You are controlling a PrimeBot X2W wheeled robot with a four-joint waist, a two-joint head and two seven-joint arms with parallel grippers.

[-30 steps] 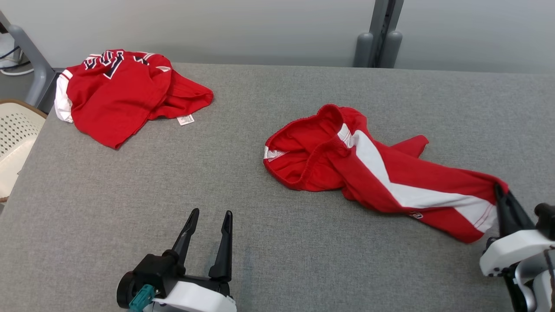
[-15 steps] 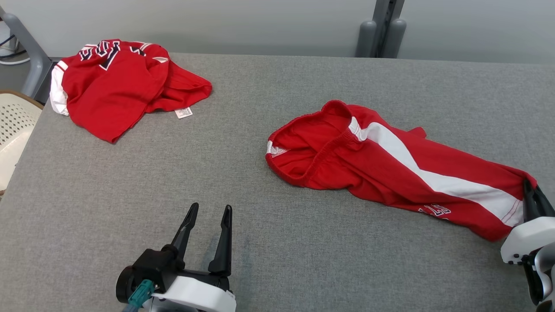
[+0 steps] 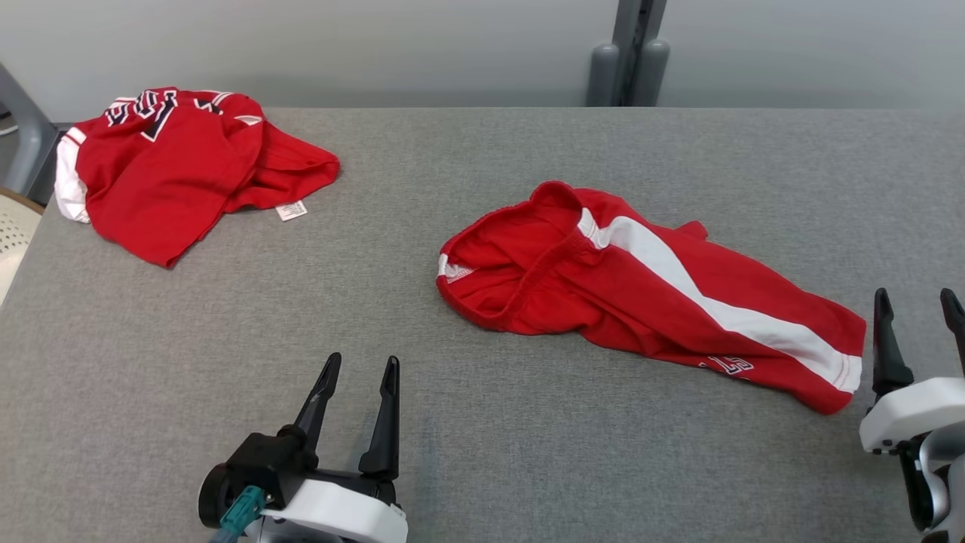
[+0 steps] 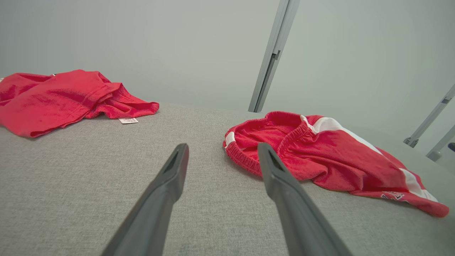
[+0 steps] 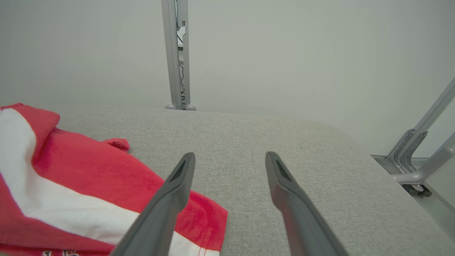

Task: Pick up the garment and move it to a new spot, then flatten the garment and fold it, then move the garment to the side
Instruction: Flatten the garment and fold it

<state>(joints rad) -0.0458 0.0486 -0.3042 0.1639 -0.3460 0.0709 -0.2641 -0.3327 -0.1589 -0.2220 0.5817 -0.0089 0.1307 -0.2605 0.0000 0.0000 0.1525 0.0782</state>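
R gripper (image 3: 916,298) open, empty, w/ red shorts (image 3: 648,290) lying just to its left.

Head view high above table (image 3: 482,437); both wrist views low, near shorts (image 3: 641,294).

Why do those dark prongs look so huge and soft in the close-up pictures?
Left wrist view: the wide lens swells the near jaws, slightly blurred; the red shorts are sharp. Right wrist view: same stretching. Head view: even, soft light, faint shadows, no glare.
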